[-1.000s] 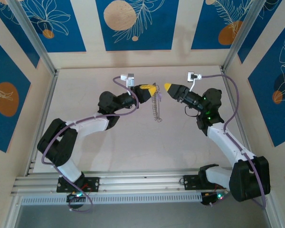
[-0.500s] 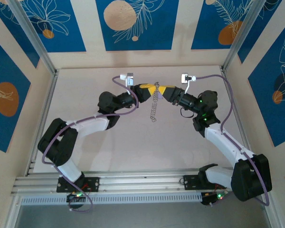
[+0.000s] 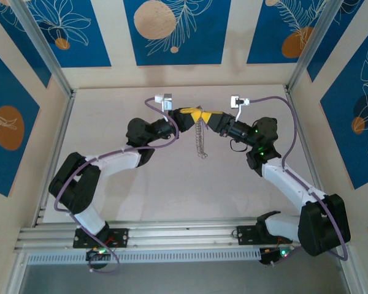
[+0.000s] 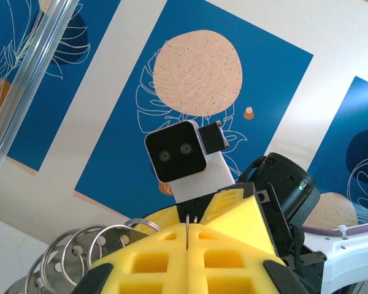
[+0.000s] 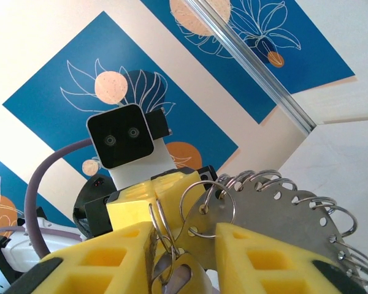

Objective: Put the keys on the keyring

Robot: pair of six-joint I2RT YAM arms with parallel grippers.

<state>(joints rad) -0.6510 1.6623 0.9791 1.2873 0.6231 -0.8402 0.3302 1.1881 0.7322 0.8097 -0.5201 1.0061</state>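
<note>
The keyring (image 3: 200,138), a silvery metal piece edged with many small rings, hangs from my left gripper (image 3: 194,114) above the table's far middle. In the left wrist view the yellow pads (image 4: 153,260) are shut on one thin wire ring of it, with more rings (image 4: 70,257) at the left. My right gripper (image 3: 210,116) meets the left one tip to tip. Its fingers (image 5: 264,257) stand apart around the keyring's plate (image 5: 288,211). A small greyish-lilac key (image 5: 185,278) hangs on a ring between them, against the left pad.
The table (image 3: 141,190) is pale beige, walled by blue and cream patterned panels (image 3: 172,30). Aluminium posts (image 3: 43,52) stand at the back corners. Both arms reach inward from the near rail (image 3: 172,236), elbows out to the sides.
My right gripper has moved left to meet the left gripper and its jaws have narrowed around the rings. The hanging keyring has swung slightly. The left arm has held still.
</note>
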